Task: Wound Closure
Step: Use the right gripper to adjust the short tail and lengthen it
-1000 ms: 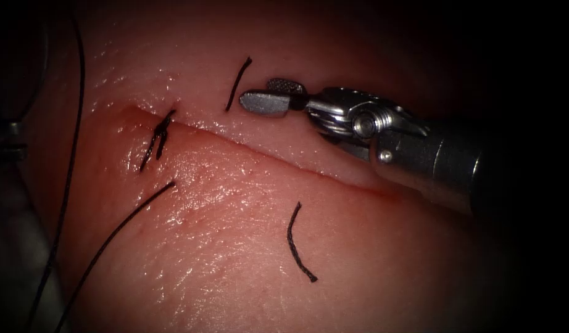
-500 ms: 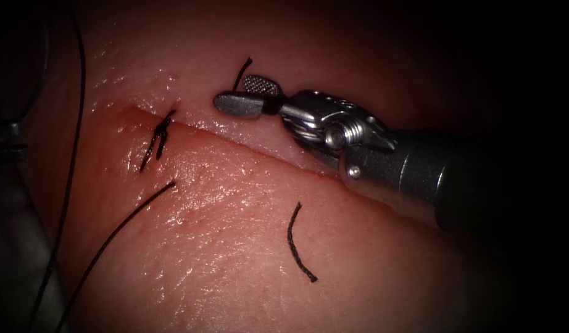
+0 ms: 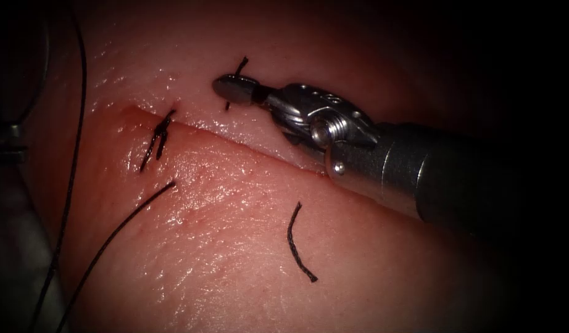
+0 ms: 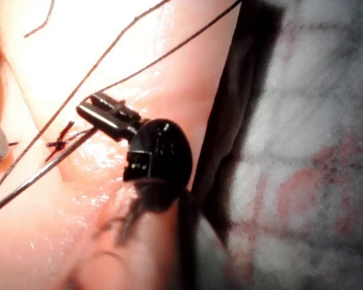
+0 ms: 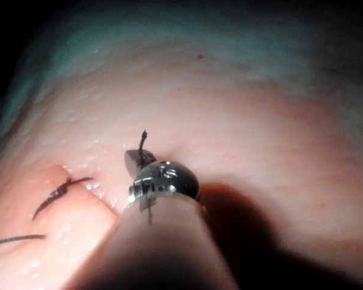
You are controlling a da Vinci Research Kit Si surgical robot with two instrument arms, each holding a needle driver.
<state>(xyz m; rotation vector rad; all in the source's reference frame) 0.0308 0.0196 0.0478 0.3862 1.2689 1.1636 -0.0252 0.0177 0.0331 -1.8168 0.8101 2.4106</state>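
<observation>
Tissue (image 3: 235,246): pork belly with a cut (image 3: 260,151) running from upper left down to the right; wet sheen along its edges.
Right tool (image 3: 234,88): comes in from the right, above the cut; jaws together on a short cut end of thread (image 3: 240,64), whose tip sticks up past them.
Left tool (image 4: 100,109): seen in the left wrist view; jaws together, a long thread (image 4: 42,172) passing right at them, hold not clear.
Long thread: also crosses the tissue left of the cut (image 3: 112,237).
Knot (image 3: 161,132): tied stitch at the cut's left end.
Loose thread piece (image 3: 295,243): below the cut, lying free.
Needle: cannot tell where it is.
</observation>
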